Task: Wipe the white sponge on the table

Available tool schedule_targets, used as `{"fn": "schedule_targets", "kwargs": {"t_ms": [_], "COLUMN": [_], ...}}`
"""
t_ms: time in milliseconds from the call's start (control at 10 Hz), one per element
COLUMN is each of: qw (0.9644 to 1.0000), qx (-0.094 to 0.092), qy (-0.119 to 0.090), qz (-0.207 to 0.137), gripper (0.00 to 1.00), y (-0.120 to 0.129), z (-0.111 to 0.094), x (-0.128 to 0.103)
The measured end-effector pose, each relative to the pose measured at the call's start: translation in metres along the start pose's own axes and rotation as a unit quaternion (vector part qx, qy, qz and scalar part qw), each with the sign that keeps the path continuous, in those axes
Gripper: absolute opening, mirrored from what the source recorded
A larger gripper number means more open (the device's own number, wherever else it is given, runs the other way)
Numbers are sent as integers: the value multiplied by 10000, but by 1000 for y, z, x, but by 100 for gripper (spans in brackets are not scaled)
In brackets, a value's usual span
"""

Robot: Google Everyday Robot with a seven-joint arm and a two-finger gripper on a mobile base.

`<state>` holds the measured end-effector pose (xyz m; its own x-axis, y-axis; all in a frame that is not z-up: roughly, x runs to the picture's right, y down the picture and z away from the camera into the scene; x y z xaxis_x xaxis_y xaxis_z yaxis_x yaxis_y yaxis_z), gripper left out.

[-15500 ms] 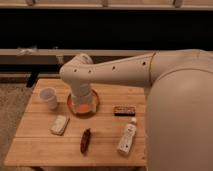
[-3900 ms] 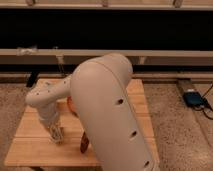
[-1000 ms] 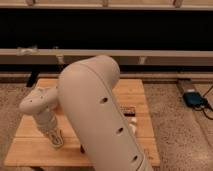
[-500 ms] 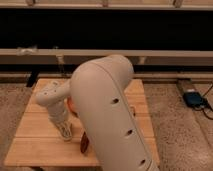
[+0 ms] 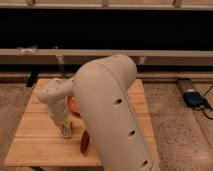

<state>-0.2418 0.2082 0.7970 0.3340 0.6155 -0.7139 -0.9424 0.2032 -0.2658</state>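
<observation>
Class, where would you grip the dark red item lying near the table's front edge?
Across its narrow middle, from above: the dark red item lies flat and elongated on the table. The hand is low on the table beside it.

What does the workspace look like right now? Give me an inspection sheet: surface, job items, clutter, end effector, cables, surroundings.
Surface: light wooden table, left and front parts bare.
Job's things: white sponge nothing seen; it may lie under the end effector.
Clutter: orange item beside the arm, mostly hidden; dark reddish item near the front edge.
Grippers: end effector pointing down at the table's left-centre, tip at the surface.
Cables: dark cable running from a blue box on the floor, right.
Surroundings: speckled floor; long rail against a dark background behind the table.
</observation>
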Motion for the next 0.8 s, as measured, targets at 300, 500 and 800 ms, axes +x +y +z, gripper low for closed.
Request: {"fn": "schedule_targets", "kwargs": {"t_ms": [300, 500, 800], "qw": [9996, 9988, 9973], "qx": [-91, -133, -178], "qy": [-38, -104, -359], "qz": [-271, -459, -621], "gripper": [80, 80, 80], "y": [18, 27, 29], "z": [-3, -11, -37], "x": [3, 7, 12]}}
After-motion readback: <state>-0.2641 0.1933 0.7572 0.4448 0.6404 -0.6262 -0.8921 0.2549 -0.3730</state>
